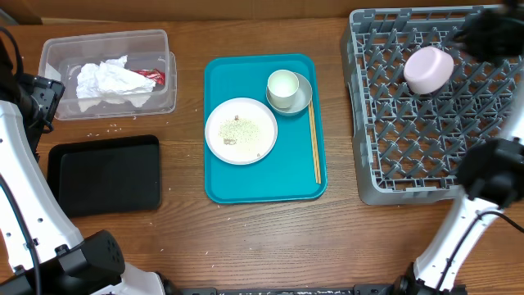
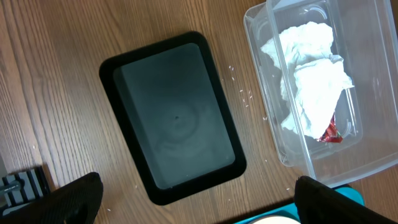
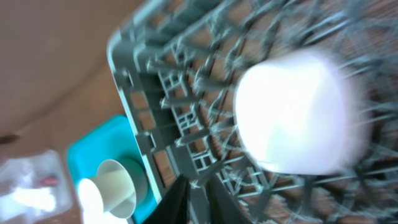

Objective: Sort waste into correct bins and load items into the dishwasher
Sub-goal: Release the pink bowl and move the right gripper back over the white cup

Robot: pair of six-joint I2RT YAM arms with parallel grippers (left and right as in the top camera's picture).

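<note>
A clear tub [image 1: 164,102] at the back left holds the crumpled napkin [image 1: 106,80] and the red wrapper [image 1: 154,77]; both also show in the left wrist view, the napkin [image 2: 311,81] over the wrapper [image 2: 331,132]. The black tray [image 1: 105,175] lies in front of it. A white plate [image 1: 241,131] with rice bits, a white cup [image 1: 283,86] in a grey bowl [image 1: 303,102], and chopsticks [image 1: 314,147] lie on the teal tray. A pale-pink bowl [image 1: 429,70] sits upside down in the grey dish rack [image 1: 409,176]. My left gripper [image 2: 199,205] is open and empty, high above the black tray [image 2: 180,118]. My right gripper [image 3: 200,200] is shut and empty over the rack, blurred.
The teal serving tray [image 1: 291,184] lies mid-table between the bins and the rack. Loose rice grains [image 1: 106,129] are scattered on the wood between tub and black tray. My right arm [image 1: 491,33] is a dark blur over the rack's far right corner.
</note>
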